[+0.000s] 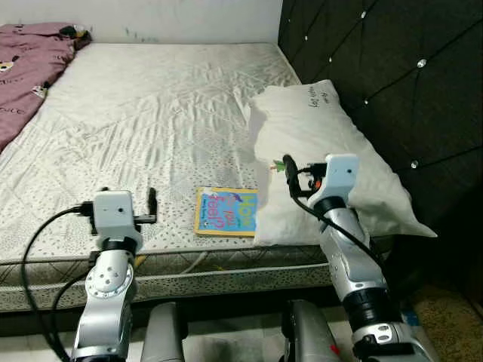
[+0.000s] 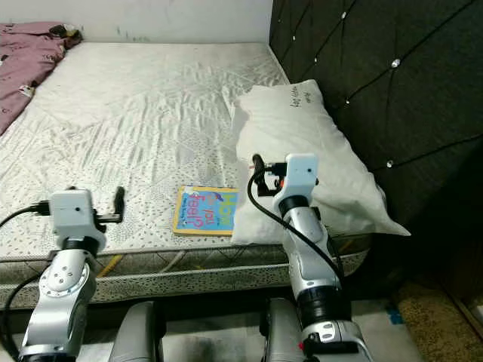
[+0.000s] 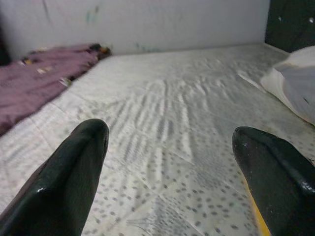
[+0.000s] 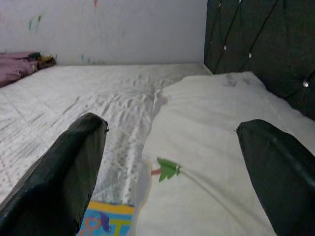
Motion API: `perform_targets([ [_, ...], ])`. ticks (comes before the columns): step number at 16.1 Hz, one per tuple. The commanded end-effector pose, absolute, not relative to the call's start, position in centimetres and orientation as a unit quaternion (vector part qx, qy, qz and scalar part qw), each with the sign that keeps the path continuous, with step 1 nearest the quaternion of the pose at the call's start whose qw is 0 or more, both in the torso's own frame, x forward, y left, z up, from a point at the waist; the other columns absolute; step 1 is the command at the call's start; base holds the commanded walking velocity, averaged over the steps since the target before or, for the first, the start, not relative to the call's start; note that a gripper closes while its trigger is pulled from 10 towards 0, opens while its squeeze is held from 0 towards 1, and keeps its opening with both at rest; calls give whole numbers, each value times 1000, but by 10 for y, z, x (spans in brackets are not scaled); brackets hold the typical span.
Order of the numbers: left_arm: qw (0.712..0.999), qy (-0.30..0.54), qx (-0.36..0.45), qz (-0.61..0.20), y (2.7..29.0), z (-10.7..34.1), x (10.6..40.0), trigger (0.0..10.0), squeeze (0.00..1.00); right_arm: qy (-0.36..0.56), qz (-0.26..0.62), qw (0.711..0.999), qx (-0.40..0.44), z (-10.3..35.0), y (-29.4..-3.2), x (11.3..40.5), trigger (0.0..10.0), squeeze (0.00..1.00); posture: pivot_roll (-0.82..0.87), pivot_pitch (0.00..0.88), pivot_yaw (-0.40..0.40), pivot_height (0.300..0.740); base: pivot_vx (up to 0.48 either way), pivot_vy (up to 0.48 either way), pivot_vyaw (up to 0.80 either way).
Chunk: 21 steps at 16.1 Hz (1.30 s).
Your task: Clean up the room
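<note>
Standing at the foot edge of the mattress, I look down across its pale quilted cover. Far off at my left a purple blanket lies bunched against the white wall. My left gripper hovers well above the near edge of the mattress, its fingers spread wide apart with nothing between them; through the gap I see only dotted fabric.

Just to the right of that arm, a children's book with a yellow border and blue cover lies flat on the mattress close to the near edge. Its right side touches, or slips slightly under, the near corner of the white pillow; I cannot tell which.

My right gripper is raised over the near part of the pillow, released as well, its two fingers well apart and holding nothing. Between them, on the pillow, is a small printed green tree with a reddish trunk. The book's corner peeks in beside my finger in the right wrist view.

The pillow leans toward the dark tufted headboard along my right.
</note>
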State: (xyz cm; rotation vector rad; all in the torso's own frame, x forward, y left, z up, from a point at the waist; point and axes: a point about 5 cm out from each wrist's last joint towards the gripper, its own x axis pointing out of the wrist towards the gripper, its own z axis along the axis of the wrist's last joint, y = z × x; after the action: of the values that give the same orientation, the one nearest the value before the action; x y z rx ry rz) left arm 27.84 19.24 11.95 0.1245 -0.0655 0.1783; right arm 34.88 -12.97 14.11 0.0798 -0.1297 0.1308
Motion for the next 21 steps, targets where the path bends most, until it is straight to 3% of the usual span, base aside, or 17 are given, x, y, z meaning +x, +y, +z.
perform_targets([
  [1,992,-48,73,93,193,125,277,10000,0,-70,60,995,44,144,-131,351,10000,0,46,0,4,583,0,0,0],
  [7,992,-33,74,95,191,120,282,10000,0,-88,49,994,44,149,-135,351,10000,0,22,0,33,620,0,0,0],
  [17,993,-50,69,84,177,129,283,10000,0,-76,42,995,39,143,-143,344,10000,0,45,0,-3,734,0,0,0],
  [21,994,-31,59,86,179,123,285,10000,0,-72,33,996,28,141,-143,339,10000,0,26,0,14,740,0,0,0],
])
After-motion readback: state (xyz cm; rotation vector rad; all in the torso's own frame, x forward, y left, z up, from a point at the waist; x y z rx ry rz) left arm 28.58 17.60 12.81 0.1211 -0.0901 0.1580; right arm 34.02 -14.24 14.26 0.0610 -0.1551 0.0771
